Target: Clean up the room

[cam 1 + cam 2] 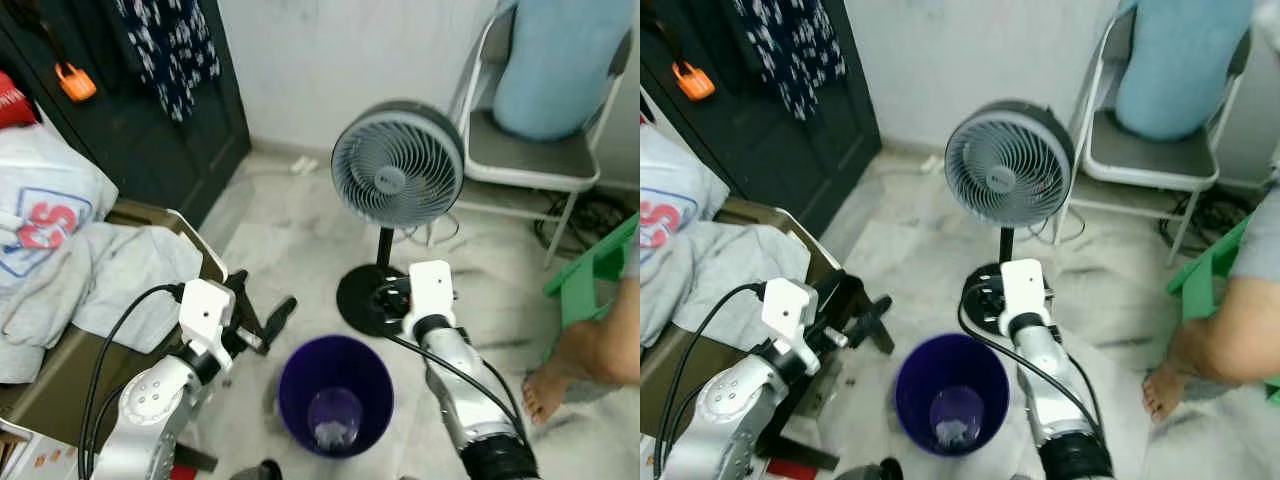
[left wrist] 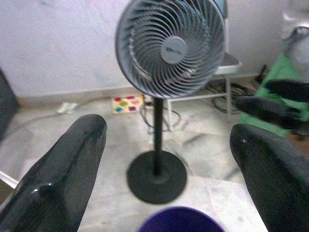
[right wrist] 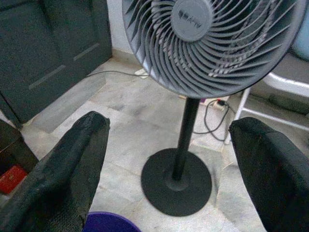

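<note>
A purple bin [image 1: 298,382] stands on the marble floor between my two arms, with a crumpled clear wrapper [image 1: 333,421] at its bottom. My left gripper [image 1: 262,318] hovers just left of the bin's rim, open and holding nothing; the left wrist view looks between its fingers [image 2: 72,164] toward the fan. My right gripper [image 1: 388,298] is just beyond the bin's far right rim, over the fan's base, and is also open and holding nothing, as its fingers [image 3: 72,164] stand wide apart in the right wrist view.
A grey standing fan [image 1: 398,165] on a round black base [image 1: 358,300] stands right behind the bin. A folding chair [image 1: 530,158] with a blue cushion is at the back right. A person's foot [image 1: 548,388] and a green stool [image 1: 598,268] are on the right. Piled laundry [image 1: 90,270] lies left.
</note>
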{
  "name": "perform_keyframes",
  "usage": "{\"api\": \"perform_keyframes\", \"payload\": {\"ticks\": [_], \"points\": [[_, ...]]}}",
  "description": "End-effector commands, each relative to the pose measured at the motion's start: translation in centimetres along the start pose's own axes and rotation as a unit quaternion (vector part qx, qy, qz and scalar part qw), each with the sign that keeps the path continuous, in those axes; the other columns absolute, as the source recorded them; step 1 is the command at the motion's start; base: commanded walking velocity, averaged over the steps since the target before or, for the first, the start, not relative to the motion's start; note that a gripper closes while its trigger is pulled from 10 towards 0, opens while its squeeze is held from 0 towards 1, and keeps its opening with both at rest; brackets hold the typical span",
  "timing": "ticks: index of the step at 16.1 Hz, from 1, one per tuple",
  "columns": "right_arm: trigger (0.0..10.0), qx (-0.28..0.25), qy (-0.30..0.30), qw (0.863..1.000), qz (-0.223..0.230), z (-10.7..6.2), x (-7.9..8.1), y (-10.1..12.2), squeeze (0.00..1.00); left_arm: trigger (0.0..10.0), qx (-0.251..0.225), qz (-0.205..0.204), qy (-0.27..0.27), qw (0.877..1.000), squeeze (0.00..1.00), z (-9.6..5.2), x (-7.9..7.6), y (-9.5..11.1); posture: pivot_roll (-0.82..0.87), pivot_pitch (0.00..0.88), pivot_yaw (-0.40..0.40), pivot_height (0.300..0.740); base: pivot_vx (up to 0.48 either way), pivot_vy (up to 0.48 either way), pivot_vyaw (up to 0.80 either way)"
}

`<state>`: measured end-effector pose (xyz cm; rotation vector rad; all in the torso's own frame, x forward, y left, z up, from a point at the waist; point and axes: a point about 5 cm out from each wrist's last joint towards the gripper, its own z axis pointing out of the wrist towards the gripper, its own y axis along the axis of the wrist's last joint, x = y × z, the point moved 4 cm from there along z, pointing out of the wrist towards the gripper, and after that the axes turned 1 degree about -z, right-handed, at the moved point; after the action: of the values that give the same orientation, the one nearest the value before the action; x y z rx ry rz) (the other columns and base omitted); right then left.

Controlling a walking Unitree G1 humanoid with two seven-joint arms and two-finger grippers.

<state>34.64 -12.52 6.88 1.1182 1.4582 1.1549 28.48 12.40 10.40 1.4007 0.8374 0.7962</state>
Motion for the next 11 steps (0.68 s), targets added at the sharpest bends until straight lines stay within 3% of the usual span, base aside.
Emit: {"api": "perform_keyframes", "payload": {"ticks": [1,3,4,5,8,11], "points": [[10.0,-0.007,0.029,0.999,-0.013,-0.6,0.3,0.7,1.00,10.0,-0.012,0.012,0.050,0.999,0.00,0.6,1.4,0.3,-0.14,0.000,0.093,0.740,0.000,0.000,0.00],[10.0,-0.015,0.051,0.998,-0.034,-0.7,0.5,1.4,1.00,10.0,-0.026,-0.003,0.082,0.996,0.00,1.3,2.6,0.7,-0.15,0.000,0.099,0.740,0.000,0.000,0.00],[10.0,-0.044,0.084,0.993,-0.066,-0.7,1.2,2.7,0.59,10.0,-0.028,-0.014,0.093,0.995,0.00,1.6,3.1,0.6,-0.15,0.000,0.107,0.740,0.000,0.000,0.00],[10.0,-0.060,0.109,0.989,-0.074,-0.7,2.2,3.4,0.00,10.0,-0.030,-0.016,0.095,0.995,0.00,1.7,3.4,0.6,-0.16,0.000,0.115,0.740,0.000,0.000,0.00],[10.0,-0.079,0.160,0.981,-0.075,-0.9,4.4,4.4,0.00,10.0,-0.045,-0.018,0.097,0.994,0.00,2.3,3.4,0.8,-0.14,0.000,0.111,0.740,0.000,0.000,0.00],[10.0,-0.102,0.122,0.985,-0.065,-1.0,3.7,4.8,0.00,10.0,-0.051,-0.022,0.114,0.992,0.00,2.2,3.5,0.7,-0.13,0.000,0.084,0.740,0.000,0.000,0.00]]}}
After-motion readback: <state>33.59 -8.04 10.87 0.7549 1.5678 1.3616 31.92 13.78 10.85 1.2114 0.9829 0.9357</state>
